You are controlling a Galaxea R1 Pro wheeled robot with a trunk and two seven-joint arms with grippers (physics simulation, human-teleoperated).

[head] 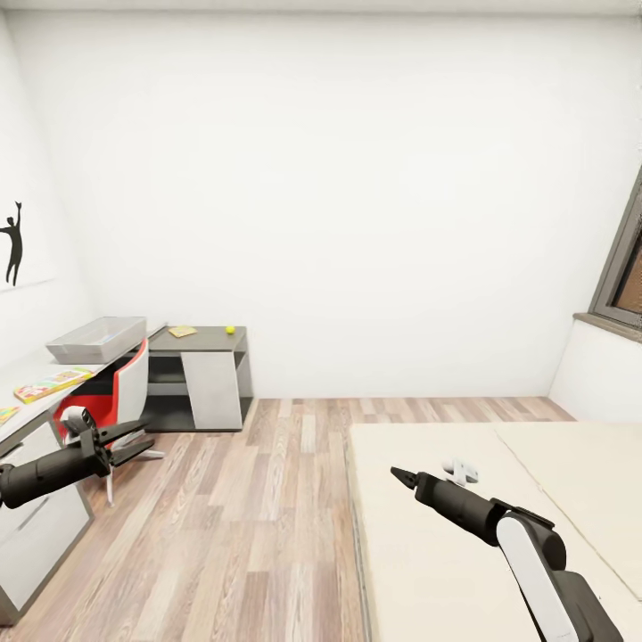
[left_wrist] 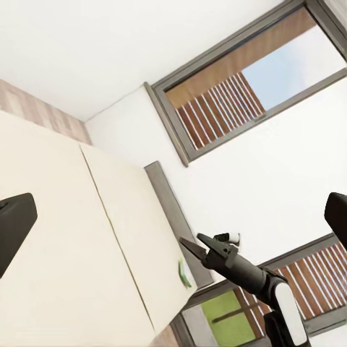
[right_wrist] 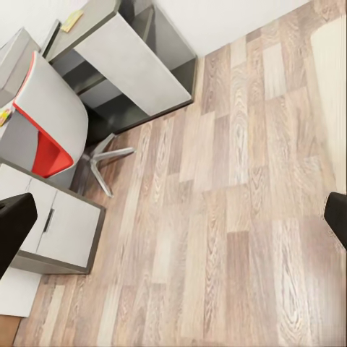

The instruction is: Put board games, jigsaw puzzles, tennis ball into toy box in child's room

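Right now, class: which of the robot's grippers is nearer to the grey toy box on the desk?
Left. The left gripper hangs by the red chair, just below the toy box; the right gripper is across the room over the bed.

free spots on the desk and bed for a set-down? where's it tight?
Bed: bare cream top around the right claw. Lower cabinet: free between yellow pad and tennis ball. Table: tight, with toy box at the far end and flat boxes nearer.
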